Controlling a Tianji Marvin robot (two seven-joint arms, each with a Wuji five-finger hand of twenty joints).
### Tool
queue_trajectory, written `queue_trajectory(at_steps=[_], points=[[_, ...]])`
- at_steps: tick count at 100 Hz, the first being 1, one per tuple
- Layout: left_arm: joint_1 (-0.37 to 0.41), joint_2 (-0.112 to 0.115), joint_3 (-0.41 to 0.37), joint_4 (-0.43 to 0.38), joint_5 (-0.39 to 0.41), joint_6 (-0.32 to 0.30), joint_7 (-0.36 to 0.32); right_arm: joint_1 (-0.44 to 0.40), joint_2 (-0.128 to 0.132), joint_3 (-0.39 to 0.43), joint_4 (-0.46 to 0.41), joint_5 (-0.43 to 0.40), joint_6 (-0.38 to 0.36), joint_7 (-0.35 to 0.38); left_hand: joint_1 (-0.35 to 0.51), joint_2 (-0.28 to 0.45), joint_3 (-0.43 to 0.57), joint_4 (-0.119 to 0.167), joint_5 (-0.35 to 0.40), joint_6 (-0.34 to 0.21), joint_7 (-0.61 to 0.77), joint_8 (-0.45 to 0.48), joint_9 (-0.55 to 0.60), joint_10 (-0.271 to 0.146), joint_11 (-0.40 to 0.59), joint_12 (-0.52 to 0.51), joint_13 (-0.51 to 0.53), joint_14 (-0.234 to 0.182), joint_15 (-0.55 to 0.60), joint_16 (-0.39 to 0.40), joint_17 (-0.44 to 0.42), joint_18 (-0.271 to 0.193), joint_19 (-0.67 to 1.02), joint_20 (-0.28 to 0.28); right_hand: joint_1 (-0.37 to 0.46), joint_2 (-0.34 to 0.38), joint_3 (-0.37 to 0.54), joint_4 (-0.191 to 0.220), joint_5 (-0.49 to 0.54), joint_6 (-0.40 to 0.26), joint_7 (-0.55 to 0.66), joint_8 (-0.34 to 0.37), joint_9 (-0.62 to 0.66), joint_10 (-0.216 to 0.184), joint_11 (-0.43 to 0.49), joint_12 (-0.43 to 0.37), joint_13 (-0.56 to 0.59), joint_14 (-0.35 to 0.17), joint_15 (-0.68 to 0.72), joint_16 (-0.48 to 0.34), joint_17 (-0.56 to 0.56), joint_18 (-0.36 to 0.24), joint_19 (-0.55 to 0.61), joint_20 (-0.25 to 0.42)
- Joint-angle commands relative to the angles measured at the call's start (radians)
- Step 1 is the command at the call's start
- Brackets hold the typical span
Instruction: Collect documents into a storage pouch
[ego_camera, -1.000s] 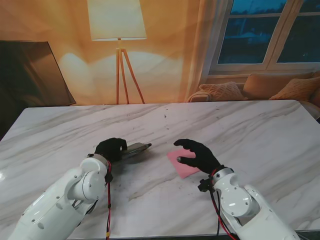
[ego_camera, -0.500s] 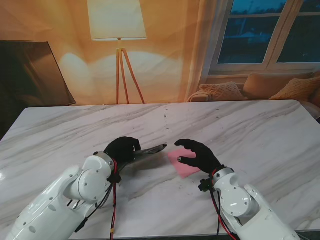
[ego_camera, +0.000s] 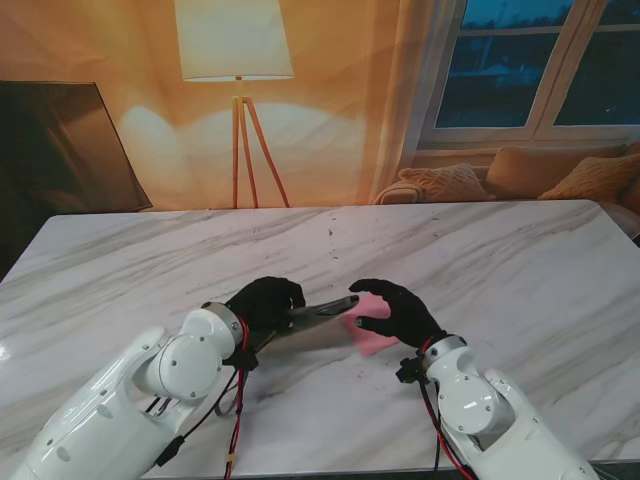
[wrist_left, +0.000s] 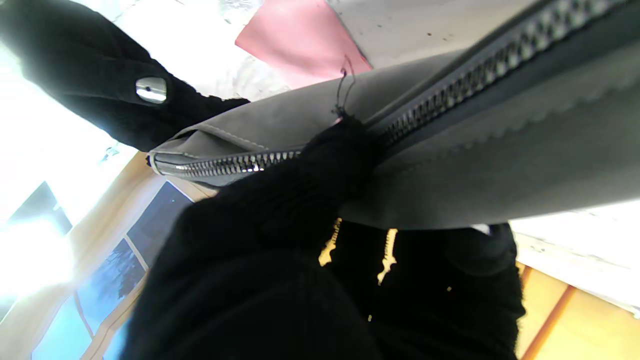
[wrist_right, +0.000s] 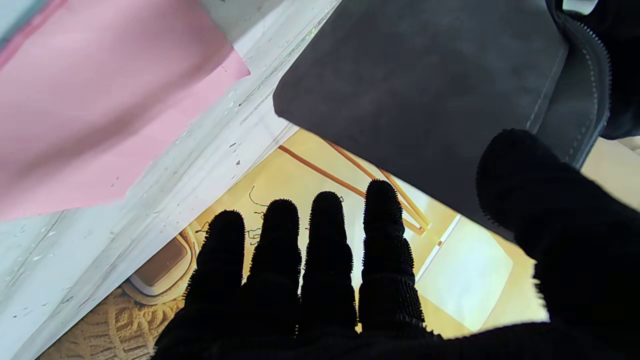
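The left hand (ego_camera: 265, 300) grips a grey pouch (ego_camera: 322, 307) by its zipped edge and holds it out level over the marble surface (ego_camera: 520, 260), its free end reaching the right hand (ego_camera: 395, 310). That hand hovers with fingers (wrist_right: 325, 235) spread and curved, holding nothing, just above a pink sheet (ego_camera: 368, 325) lying flat near the middle of the surface. The pouch's tip overlaps the sheet's far left corner; the zip (wrist_left: 450, 95) runs along the edge the left hand grasps
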Motion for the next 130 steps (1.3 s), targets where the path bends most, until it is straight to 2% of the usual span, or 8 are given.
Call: queue_trajectory(at_steps=[1, 26, 40, 45, 54, 80, 104, 130], points=[[-0.012, -0.008, 0.009, -0.007, -0.014, -0.006, -0.008, -0.001, -0.001, -0.006, 0.001, 0.0, -0.001, 0.017, 0.058, 0.107, 0.101, 0.017, 0.127, -0.022, 0.283, 0.126, 0.077, 0.026, 0.089, 0.037, 0.064, 0.138, 0.112, 0.041, 0.0, -0.082, 0.038, 0.043, 0.017, -0.034, 0.032, -0.02, 0.008, -0.001, 0.017, 0.005, -0.01, -0.009, 0.014, -0.001, -0.043, -0.036, -0.011, -0.015, -0.019, -0.063, -0.018, -0.013], [-0.051, -0.02, 0.048, 0.014, -0.069, 0.007, 0.004, 0.003, 0.0, -0.024, 0.004, 0.003, -0.013, 0.029, 0.057, 0.116, 0.088, 0.017, 0.112, -0.023, 0.277, 0.126, 0.071, 0.029, 0.086, 0.037, 0.059, 0.137, 0.118, 0.043, 0.005, -0.085, 0.04, 0.043, 0.024, -0.048, 0.073, -0.03, 0.161, -0.02, 0.093, 0.035, 0.194, 0.015, 0.093, 0.076, 0.001, -0.017, 0.024, -0.005, 0.002, -0.042, -0.006, -0.005], [-0.067, -0.031, 0.067, 0.023, -0.095, 0.022, 0.026, 0.003, -0.001, -0.031, 0.006, 0.004, -0.014, 0.023, 0.086, 0.167, 0.001, 0.035, 0.059, -0.025, 0.272, 0.101, 0.042, 0.031, 0.072, 0.044, 0.036, 0.132, 0.133, 0.044, 0.009, -0.097, 0.042, 0.039, 0.05, -0.024, 0.087, -0.037, 0.297, -0.067, 0.158, 0.073, 0.313, 0.013, 0.114, 0.165, 0.082, 0.019, 0.1, 0.059, 0.029, 0.035, 0.141, 0.112], [-0.073, -0.035, 0.073, 0.027, -0.109, 0.028, 0.033, 0.004, -0.002, -0.034, 0.008, 0.002, -0.017, 0.017, 0.091, 0.171, -0.007, 0.038, 0.054, -0.023, 0.272, 0.096, 0.04, 0.035, 0.07, 0.044, 0.033, 0.131, 0.133, 0.044, 0.012, -0.097, 0.042, 0.036, 0.085, -0.028, 0.084, -0.13, 0.325, -0.095, 0.221, 0.019, 0.369, 0.012, 0.137, 0.199, 0.127, 0.02, 0.137, 0.093, 0.044, 0.051, 0.179, 0.149], [-0.082, -0.039, 0.083, 0.033, -0.128, 0.032, 0.037, 0.005, -0.005, -0.039, 0.01, 0.004, -0.027, 0.008, 0.095, 0.178, -0.017, 0.039, 0.05, -0.022, 0.271, 0.089, 0.034, 0.035, 0.067, 0.044, 0.027, 0.133, 0.132, 0.045, 0.011, -0.096, 0.041, 0.035, 0.135, -0.06, 0.109, -0.182, 0.358, -0.142, 0.361, -0.074, 0.458, 0.01, 0.188, 0.243, 0.231, 0.012, 0.237, 0.16, 0.085, 0.076, 0.274, 0.194], [-0.087, -0.046, 0.088, 0.045, -0.127, 0.018, 0.062, 0.006, -0.011, -0.047, 0.015, 0.003, -0.053, -0.023, 0.11, 0.213, -0.102, 0.052, 0.017, -0.025, 0.217, -0.041, -0.012, 0.023, -0.018, 0.019, -0.034, 0.135, 0.043, 0.009, -0.051, -0.113, -0.015, -0.008, 0.391, 0.039, 0.068, -0.155, 0.501, -0.166, 0.471, -0.195, 0.579, 0.035, 0.157, 0.357, 0.489, 0.073, 0.57, 0.314, 0.281, 0.111, 0.719, 0.308], [-0.062, -0.045, 0.054, 0.035, -0.099, 0.006, 0.083, 0.017, -0.024, -0.059, 0.037, -0.013, -0.064, -0.084, -0.055, 0.222, -0.142, 0.077, -0.047, -0.028, 0.053, -0.302, -0.099, 0.028, -0.157, -0.022, -0.142, 0.119, -0.111, -0.067, -0.154, -0.11, -0.116, -0.112, 0.515, 0.064, 0.038, -0.129, 0.66, -0.113, 0.464, -0.109, 0.644, 0.065, 0.198, 0.353, 0.659, 0.007, 0.882, 0.335, 0.451, 0.115, 0.948, 0.286], [-0.016, -0.043, -0.011, 0.003, -0.058, 0.011, 0.114, 0.01, -0.032, -0.055, 0.03, -0.003, -0.051, -0.108, -0.223, 0.222, -0.149, 0.136, -0.101, -0.023, -0.166, -0.336, -0.294, 0.029, -0.125, -0.39, -0.261, 0.08, -0.307, -0.177, -0.294, -0.116, -0.204, -0.249, 0.53, 0.058, 0.069, -0.133, 0.746, -0.1, 0.47, 0.009, 0.645, 0.071, 0.26, 0.371, 0.664, 0.003, 0.938, 0.355, 0.458, 0.115, 0.983, 0.273]])
